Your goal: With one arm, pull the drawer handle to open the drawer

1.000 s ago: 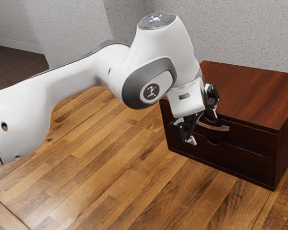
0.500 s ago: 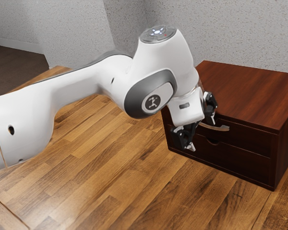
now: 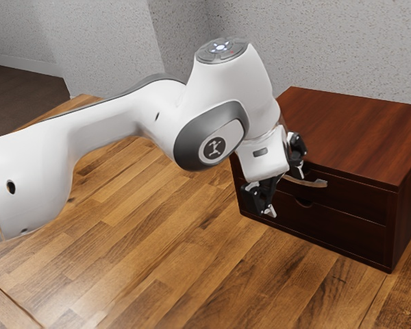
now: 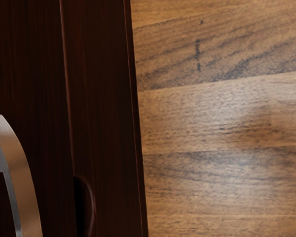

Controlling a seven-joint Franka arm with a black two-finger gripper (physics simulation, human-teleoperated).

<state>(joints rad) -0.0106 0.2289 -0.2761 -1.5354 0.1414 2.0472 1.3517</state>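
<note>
Your black two-finger gripper [image 3: 282, 179] has crept in over the last second, its spread fingers now straddling one end of the curved silver metal handle [image 3: 309, 181] on the dark mahogany top drawer [image 3: 359, 194], still flush and shut, so clamp before pulling

Soft, even light leaves faint shadows on the table [image 4: 212, 197] and a sheen on the handle [image 4: 17, 173].

No legible words, numbers or brand names noted on the arm [image 3: 89, 151], the cabinet [image 3: 356, 130] or the drawer handle [image 3: 308, 181]; sole marking: a small white emblem [image 3: 214, 146] on the arm's grey round joint cap [image 3: 222, 122], not readable as letters.
</note>
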